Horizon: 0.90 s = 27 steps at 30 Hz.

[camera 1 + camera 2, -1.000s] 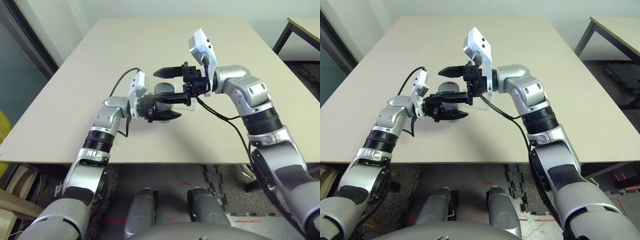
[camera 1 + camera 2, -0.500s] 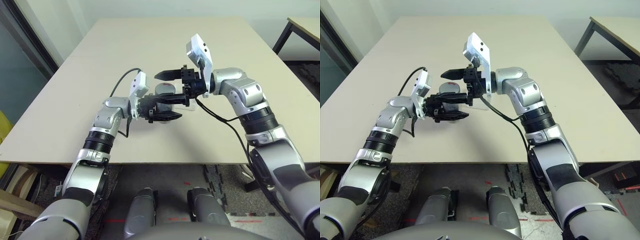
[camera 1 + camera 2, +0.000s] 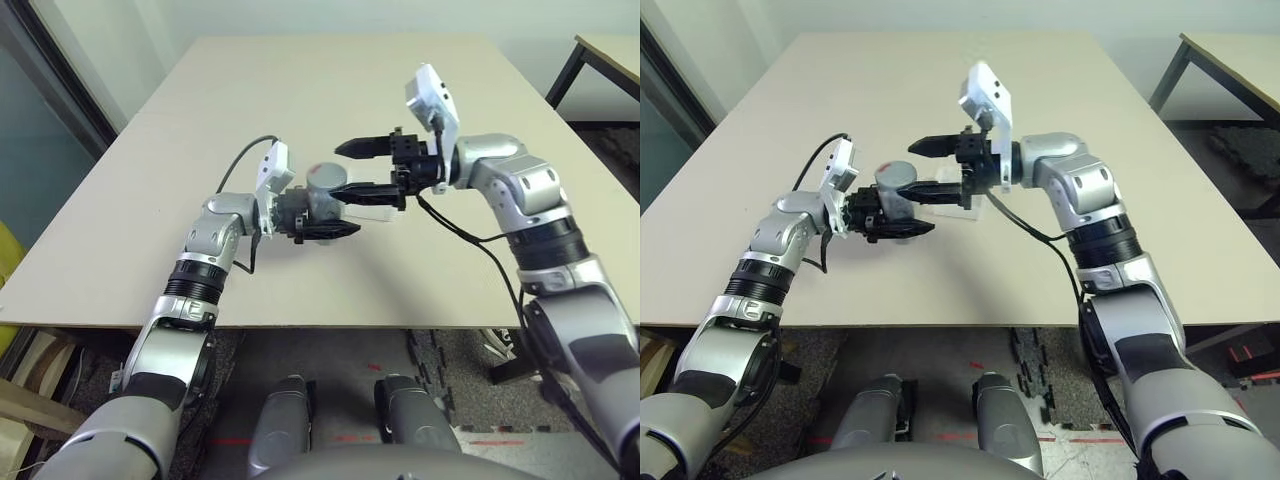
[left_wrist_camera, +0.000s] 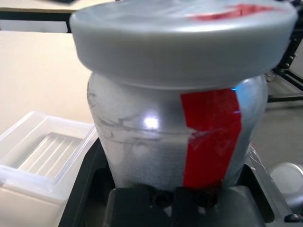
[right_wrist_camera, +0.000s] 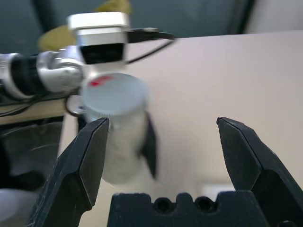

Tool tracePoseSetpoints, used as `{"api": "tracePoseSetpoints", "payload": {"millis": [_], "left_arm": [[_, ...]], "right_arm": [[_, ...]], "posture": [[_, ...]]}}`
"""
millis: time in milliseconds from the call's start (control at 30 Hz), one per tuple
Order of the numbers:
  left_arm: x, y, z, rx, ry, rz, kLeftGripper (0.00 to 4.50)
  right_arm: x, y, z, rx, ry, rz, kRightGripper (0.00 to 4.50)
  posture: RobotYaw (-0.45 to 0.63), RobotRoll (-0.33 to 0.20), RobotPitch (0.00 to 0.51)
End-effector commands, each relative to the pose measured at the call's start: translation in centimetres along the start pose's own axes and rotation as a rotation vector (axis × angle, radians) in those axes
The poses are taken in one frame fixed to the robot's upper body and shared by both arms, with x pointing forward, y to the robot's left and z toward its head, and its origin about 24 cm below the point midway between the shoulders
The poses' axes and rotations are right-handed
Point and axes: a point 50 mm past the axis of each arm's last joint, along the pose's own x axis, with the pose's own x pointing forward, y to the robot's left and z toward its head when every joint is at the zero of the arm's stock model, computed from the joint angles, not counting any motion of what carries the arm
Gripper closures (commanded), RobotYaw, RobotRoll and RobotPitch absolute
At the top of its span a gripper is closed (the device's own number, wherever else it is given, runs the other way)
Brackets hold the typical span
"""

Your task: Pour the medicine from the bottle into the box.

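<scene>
Beige tabletop fills the middle of the scene, with a grey floor and a second table's dark legs at the far right edge. Above the near half of the table, the left gripper is clamped around the bottle, a small white container with a red strip on its label, held just above the surface. Its grey cap is on, and a smear of red shows on the cap's top. In the left wrist view the bottle's body sits snug between the black fingers, which press against both of its sides.

Facing it from the robot's right, the right gripper hangs with its two black fingers spread wide apart, holding nothing. One fingertip points over the top of the cap; the other lies just beside the bottle's side. Whether that lower finger touches the bottle cannot be told. In the right wrist view the capped bottle stands off toward one finger, not centred in the gap.

Resting on the table just beyond the bottle and under the right gripper is the box, a shallow clear plastic tray with a ribbed floor. The medicine cannot be made out.
</scene>
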Motion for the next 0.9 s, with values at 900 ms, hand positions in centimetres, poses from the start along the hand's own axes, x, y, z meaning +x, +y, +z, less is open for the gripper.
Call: {"api": "tracePoseSetpoints", "payload": {"millis": [900], "left_arm": [[0.0, 0.2, -0.1, 0.018, 0.017, -0.004, 1.75]], "right_arm": [[3.4, 2.8, 2.4, -0.084, 0.033, 0.167, 0.0]], "posture": [[-0.12, 0.0, 0.039]]}}
